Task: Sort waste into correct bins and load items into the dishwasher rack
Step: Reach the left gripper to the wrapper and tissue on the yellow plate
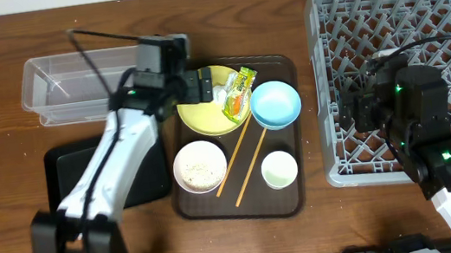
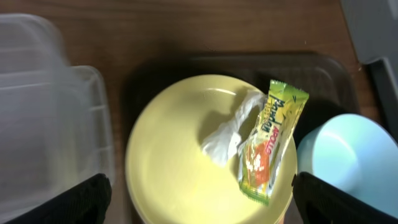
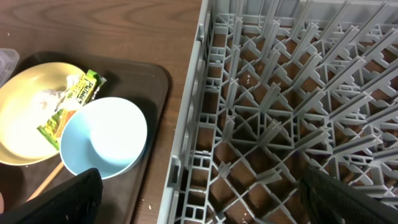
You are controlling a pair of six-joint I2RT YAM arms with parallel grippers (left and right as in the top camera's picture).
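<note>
L end effector (image 2: 202, 199) spread over plate (image 2: 168, 162); wrapper (image 2: 270, 140) atop

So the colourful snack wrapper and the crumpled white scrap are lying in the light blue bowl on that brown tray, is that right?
Not quite. The snack wrapper and white scrap lie on the yellow plate, not in the light blue bowl, which sits beside it on the brown tray. The left wrist view shows it best.
</note>
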